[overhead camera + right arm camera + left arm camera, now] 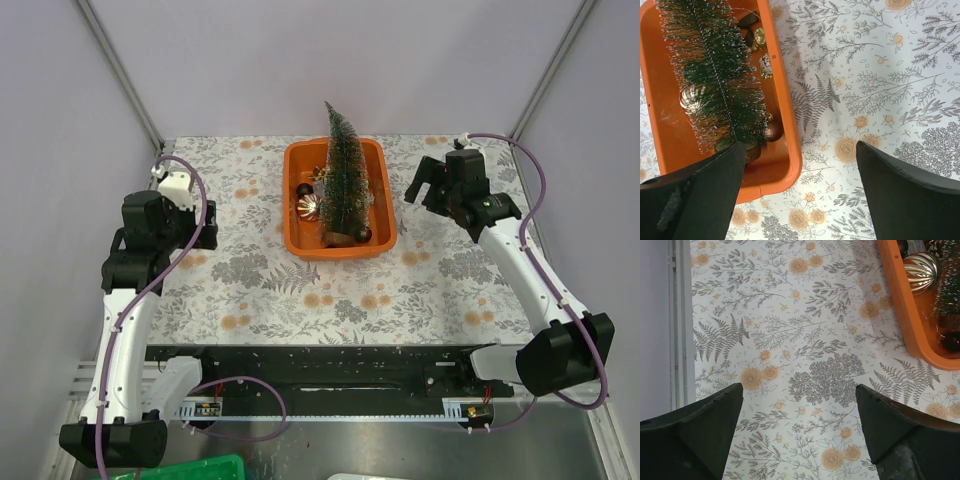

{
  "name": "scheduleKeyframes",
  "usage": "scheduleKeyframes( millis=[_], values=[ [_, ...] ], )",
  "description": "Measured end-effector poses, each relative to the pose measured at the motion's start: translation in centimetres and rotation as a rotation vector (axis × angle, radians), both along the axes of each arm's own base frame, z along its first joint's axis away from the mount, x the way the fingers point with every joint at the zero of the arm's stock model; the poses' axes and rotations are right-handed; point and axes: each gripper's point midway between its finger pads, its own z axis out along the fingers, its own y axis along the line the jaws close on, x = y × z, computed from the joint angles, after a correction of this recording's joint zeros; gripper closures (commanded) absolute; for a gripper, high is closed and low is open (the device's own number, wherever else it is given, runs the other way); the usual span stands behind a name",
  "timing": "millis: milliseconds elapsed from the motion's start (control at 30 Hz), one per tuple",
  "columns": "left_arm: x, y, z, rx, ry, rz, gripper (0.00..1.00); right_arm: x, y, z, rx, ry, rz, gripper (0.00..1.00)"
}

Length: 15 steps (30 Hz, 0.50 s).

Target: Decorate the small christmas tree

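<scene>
Jaws wide apart; small christmas tree point(345, 170), baubles point(308, 207) in orange tray point(340, 252).

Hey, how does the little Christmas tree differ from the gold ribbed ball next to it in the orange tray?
The small christmas tree is dark green and bristly with frosty tips; the gold ball is shiny and ribbed. The tree is a long slim cone spanning the length of the orange tray; the ball is small and round. Both lie in that tray.

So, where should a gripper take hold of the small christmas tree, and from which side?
Probably its slimmer upper half, from above, jaws straddling the stem: the small christmas tree lies along the orange tray, ornaments crowding its wide base.
</scene>
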Motion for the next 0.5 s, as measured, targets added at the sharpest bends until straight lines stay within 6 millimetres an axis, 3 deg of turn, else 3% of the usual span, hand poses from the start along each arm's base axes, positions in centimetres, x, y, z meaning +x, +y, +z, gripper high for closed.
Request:
scheduleKeyframes(
  millis=[200,500],
  values=[
    [0.2,-1.6,-0.1,-0.050,0.003,-0.075,0.01,0.9,1.2,-0.7,0.017,-0.012,0.032,0.01],
    [3.5,-6.5,-1.3,-0.120,0.062,-0.246,0.01,3.8,7.1,-4.7,0.007,0.044,0.158,0.05]
  ],
)
